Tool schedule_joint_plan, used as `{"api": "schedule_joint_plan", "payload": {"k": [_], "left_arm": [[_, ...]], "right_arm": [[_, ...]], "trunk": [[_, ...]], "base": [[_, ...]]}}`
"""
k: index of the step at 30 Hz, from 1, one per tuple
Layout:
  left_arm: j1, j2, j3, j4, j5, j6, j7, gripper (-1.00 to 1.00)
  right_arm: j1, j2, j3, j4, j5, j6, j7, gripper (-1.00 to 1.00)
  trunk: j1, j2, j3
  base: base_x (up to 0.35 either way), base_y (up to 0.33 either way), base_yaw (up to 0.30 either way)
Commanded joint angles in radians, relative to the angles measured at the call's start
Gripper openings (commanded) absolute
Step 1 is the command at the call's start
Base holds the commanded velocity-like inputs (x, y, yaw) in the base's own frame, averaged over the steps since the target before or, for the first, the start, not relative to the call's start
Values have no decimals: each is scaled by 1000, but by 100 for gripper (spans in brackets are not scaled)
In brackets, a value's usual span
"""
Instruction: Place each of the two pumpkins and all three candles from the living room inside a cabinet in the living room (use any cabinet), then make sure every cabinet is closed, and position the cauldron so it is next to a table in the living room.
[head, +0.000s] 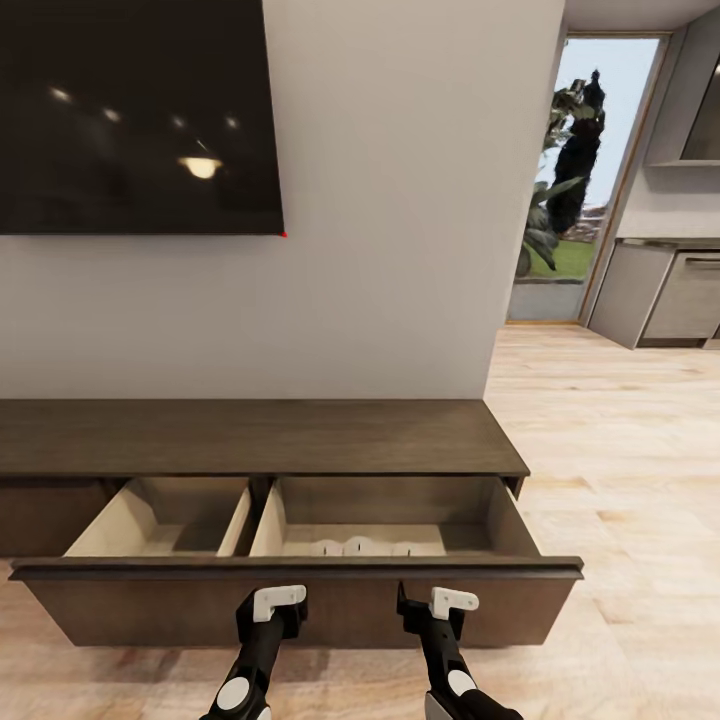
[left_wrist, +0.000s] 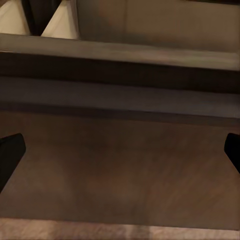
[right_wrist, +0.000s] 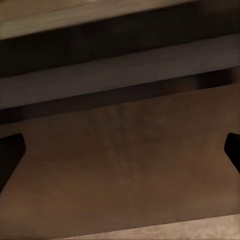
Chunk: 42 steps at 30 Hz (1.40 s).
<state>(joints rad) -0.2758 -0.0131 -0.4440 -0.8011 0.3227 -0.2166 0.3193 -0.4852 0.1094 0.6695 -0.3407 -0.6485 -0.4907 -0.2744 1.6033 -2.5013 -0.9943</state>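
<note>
At the bottom centre of the head view, the left claw (head: 277, 601) and the right claw (head: 441, 600) are raised side by side, just before the pulled-out drawer front (head: 300, 600) of the cabinet (head: 250, 437). In the left wrist view the left claw (left_wrist: 120, 150) has its dark fingertips (left_wrist: 10, 152) at opposite edges of the picture, spread wide with only the brown wood-grain panel between them and nothing held. The right claw (right_wrist: 120, 150) in the right wrist view is the same, fingertips (right_wrist: 11, 150) far apart and empty, facing the same panel.

The drawer front runs long from left to right across the lower frame, and nothing stands between the claws and it. Behind it the open drawer is split by a divider (head: 238, 520) into two pale compartments. The left one holds nothing that can be made out. In the right one, low against the front panel, three pale rounded tops, the candles (head: 358, 546), sit in a row along the drawer's length; their lower parts are hidden by the panel.

Further back, the cabinet's flat top stretches left to right against the grey wall (head: 400, 200). A dark television (head: 135, 115) hangs at the upper left. At the upper right, light wood floor (head: 620, 430) leads to a doorway (head: 575, 180) with greenery and grey cupboards (head: 665, 290) beside it.
</note>
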Motion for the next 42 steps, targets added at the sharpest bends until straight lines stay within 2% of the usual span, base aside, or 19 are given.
{"api": "schedule_joint_plan", "payload": {"k": [1, 18, 42], "left_arm": [[-1, 1, -5, 0, 10, -6, 6, 100], [-1, 1, -5, 0, 10, -6, 6, 100], [-1, 1, -5, 0, 10, -6, 6, 100]], "right_arm": [[-1, 0, 9, 0, -5, -3, -8, 100], [-1, 0, 9, 0, -5, -3, -8, 100], [-1, 0, 9, 0, -5, -3, -8, 100]], "trunk": [[0, 0, -1], [0, 0, -1], [0, 0, -1]], "base": [[89, 0, 0], [134, 0, 0], [265, 0, 0]]}}
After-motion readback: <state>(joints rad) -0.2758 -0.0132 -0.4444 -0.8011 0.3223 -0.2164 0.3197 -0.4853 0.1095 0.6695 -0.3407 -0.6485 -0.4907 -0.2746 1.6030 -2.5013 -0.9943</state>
